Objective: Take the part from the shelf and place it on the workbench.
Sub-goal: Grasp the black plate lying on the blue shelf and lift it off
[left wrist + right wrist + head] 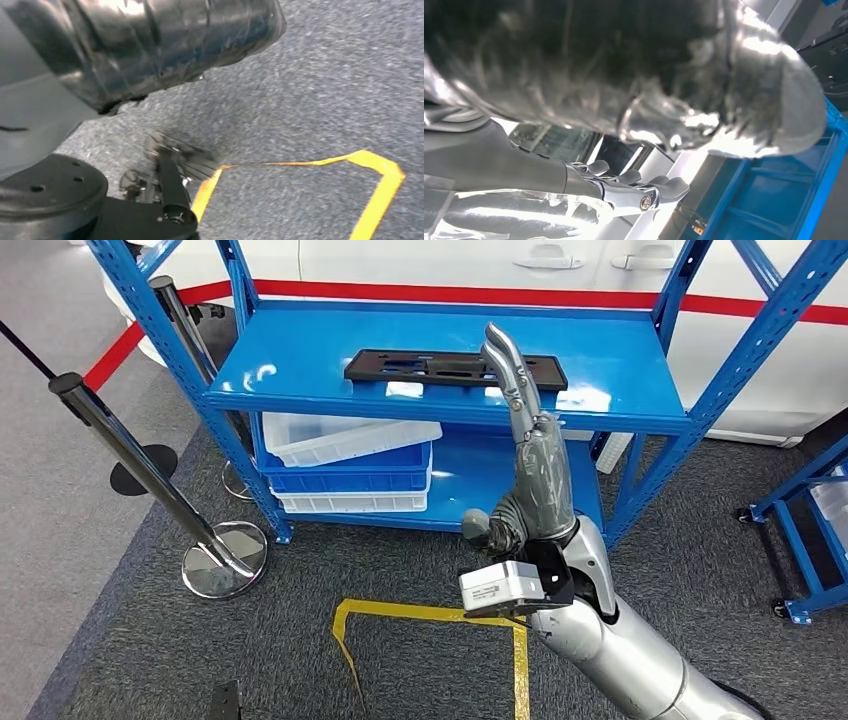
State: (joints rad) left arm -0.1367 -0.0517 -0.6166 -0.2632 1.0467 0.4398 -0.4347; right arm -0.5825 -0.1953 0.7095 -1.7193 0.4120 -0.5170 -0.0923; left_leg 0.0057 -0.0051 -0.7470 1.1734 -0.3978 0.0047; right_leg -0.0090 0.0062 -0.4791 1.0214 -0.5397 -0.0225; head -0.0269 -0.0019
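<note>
The part [455,368] is a long flat black plate with cut-outs, lying on the upper level of the blue shelf [620,360]. My right hand [530,450] is raised in front of the shelf. Its fingers [503,355] stretch straight up and overlap the part's right end in the head view; I cannot tell whether they touch it. The hand holds nothing. In the right wrist view this hand [614,115] is close and blurred, its fingers [624,189] held out straight beside blue shelf framing [774,200]. My left hand [150,45] is a dark glossy blur above the carpet, its fingers not made out.
White and blue bins [350,465] are stacked on the lower shelf. Two chrome barrier posts [150,475] stand at the left, one with a round base [225,560]. Yellow tape [430,615] marks the grey carpet. A white car stands behind the shelf, and another blue rack [810,540] at the right.
</note>
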